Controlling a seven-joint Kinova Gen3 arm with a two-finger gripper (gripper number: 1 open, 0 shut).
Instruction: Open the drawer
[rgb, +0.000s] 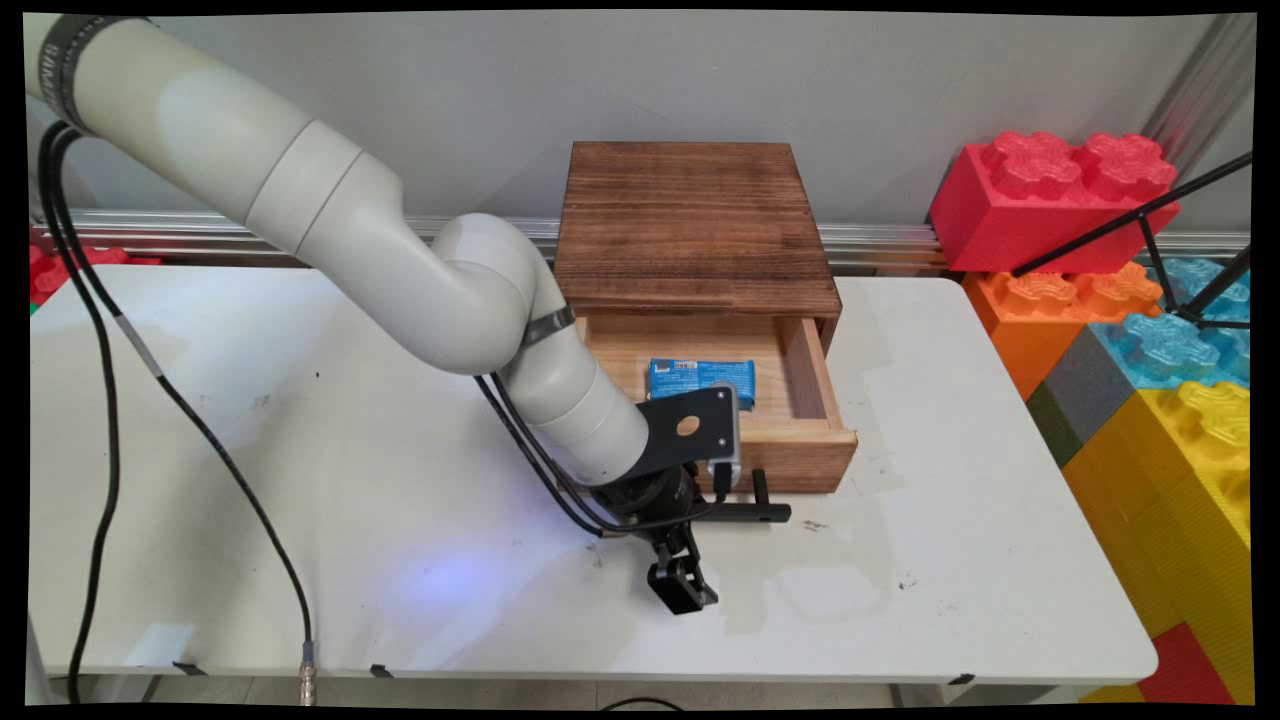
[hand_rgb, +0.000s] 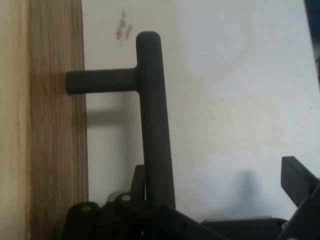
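White table (rgb: 300, 420); handle bar (hand_rgb: 152, 120) parallels drawer front (hand_rgb: 55, 150).

The drawer box (rgb: 697, 225) is showing rough dark-stained wood grain on top, its handle (hand_rgb: 152, 120) is looking like matt black metal, and the table (rgb: 300, 480) is looking smooth white.

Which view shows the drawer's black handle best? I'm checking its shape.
The hand view: the handle fills it, bar and post against the drawer front. In the main view the arm covers part of it.
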